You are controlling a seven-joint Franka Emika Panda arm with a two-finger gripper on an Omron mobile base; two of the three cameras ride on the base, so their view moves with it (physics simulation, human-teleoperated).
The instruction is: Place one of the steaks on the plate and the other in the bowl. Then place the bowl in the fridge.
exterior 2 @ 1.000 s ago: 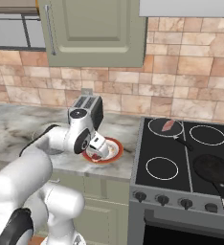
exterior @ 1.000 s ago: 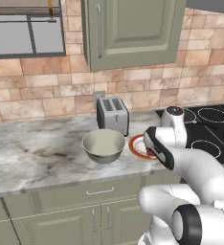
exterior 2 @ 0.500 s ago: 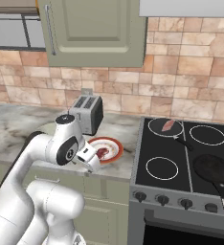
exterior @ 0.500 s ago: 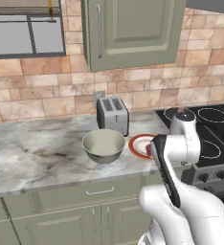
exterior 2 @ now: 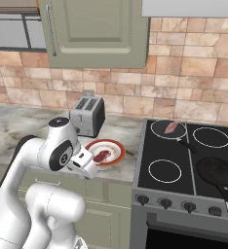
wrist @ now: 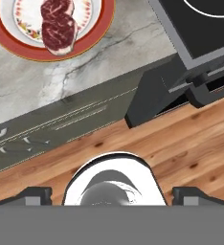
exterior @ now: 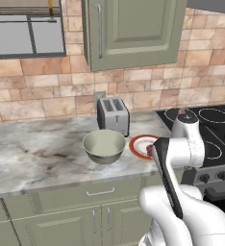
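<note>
The rounder dark steak [exterior 2: 102, 155] lies on the orange-rimmed plate [exterior 2: 120, 148] at the counter's right end, and appears again as steak [wrist: 59, 26] on plate [wrist: 37, 54] in the hand view. The lighter, elongated steak [exterior 2: 171, 128] rests on the stove's back left burner. An empty grey-green bowl [exterior: 104, 146] stands left of the plate [exterior: 136, 144]. My gripper [wrist: 112, 195] is open and holds nothing, and it hangs in front of the counter's edge, looking down at the floor. The fridge is out of view.
A silver toaster [exterior: 113, 115] stands behind the bowl against the brick wall. The black stove [exterior 2: 184, 160] adjoins the counter on the right and carries a dark pan [exterior 2: 217, 171] on its front right burner. Green cabinet doors run below the counter.
My arm has drawn back from over the plate and down to the counter's front edge. The dark steak stays on the plate. Bowl and lighter steak have not moved.
</note>
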